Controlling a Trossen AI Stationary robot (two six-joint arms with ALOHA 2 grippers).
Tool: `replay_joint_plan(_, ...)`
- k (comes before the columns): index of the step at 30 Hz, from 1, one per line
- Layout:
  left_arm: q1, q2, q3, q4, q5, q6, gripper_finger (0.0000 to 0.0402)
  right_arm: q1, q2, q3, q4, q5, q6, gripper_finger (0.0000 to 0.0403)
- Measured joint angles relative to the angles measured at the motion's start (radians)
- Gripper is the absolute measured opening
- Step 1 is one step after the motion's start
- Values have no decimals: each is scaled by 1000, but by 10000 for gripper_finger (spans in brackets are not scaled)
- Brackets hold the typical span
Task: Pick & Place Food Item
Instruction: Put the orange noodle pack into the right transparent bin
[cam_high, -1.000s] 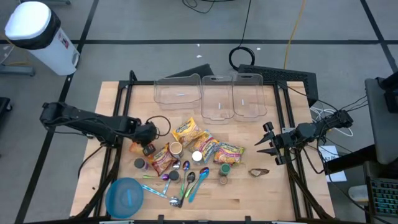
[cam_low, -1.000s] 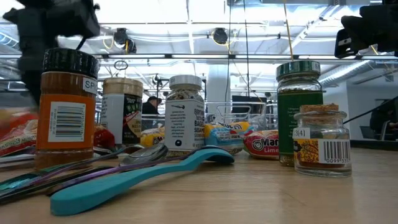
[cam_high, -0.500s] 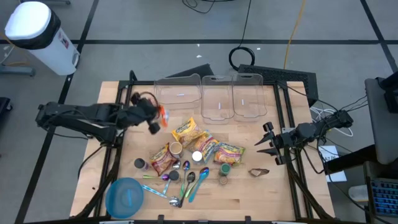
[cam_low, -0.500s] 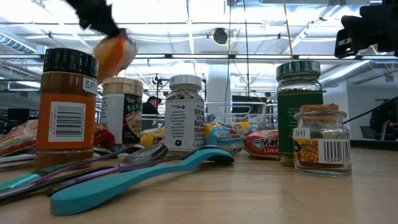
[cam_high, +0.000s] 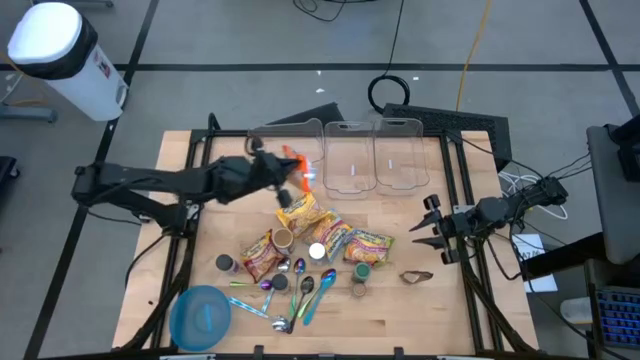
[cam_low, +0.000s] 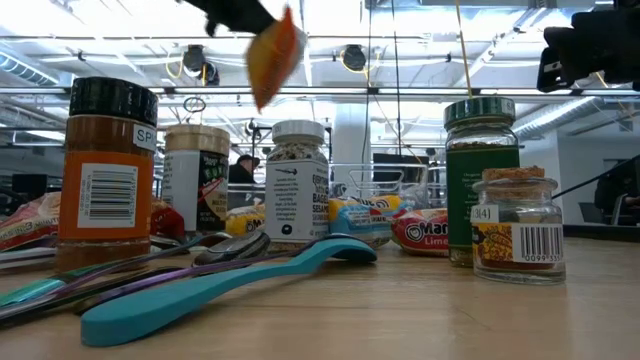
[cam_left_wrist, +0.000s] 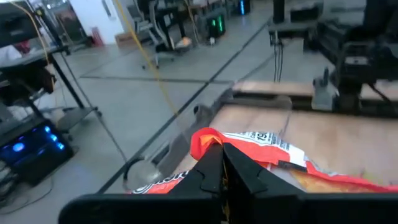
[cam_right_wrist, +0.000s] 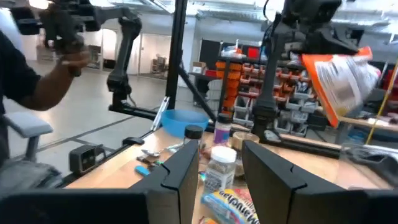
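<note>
Left end effector (cam_high: 283, 163) pinches an orange packet (cam_high: 292, 160) by its edge; it looks light, crinkly, floppy; right end effector (cam_high: 428, 230) waits part-open, empty.

Orange food packet (cam_left_wrist: 261, 146) between closed jaws

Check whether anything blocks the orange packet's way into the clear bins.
Nothing visible does. The left gripper holds the orange packet in the air, right at the leftmost clear bin; the other items lie lower on the table.
</note>
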Motion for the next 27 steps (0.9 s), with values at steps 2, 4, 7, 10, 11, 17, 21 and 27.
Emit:
replay_joint_plan(2, 43, 52, 0, 107, 43, 23, 7, 0, -1, 0, 55, 0, 9, 116)
replay_joint_plan(4, 84, 98, 0, 215, 86, 38, 4, 0, -1, 0, 95, 0, 38, 116)
replay_joint_plan(7, 132, 156, 0, 310, 150, 38, 9, 0, -1, 0, 145, 0, 80, 116)
replay_joint_plan(10, 156, 202, 0, 366, 223, 48, 8, 0, 0, 0, 205, 17, 65, 116)
replay_joint_plan(11, 159, 215, 0, 384, 246, 57, 5, -1, 2, 0, 235, 51, 50, 116)
replay_joint_plan(17, 156, 277, 0, 489, 327, 158, 10, -2, 20, 0, 294, 369, 67, 116)
replay_joint_plan(21, 146, 309, 0, 546, 388, 174, 4, -19, 122, 5, 458, 432, 16, 122)
replay_joint_plan(27, 112, 350, 0, 576, 427, 201, 5, -79, 406, 93, 425, 459, 38, 194)
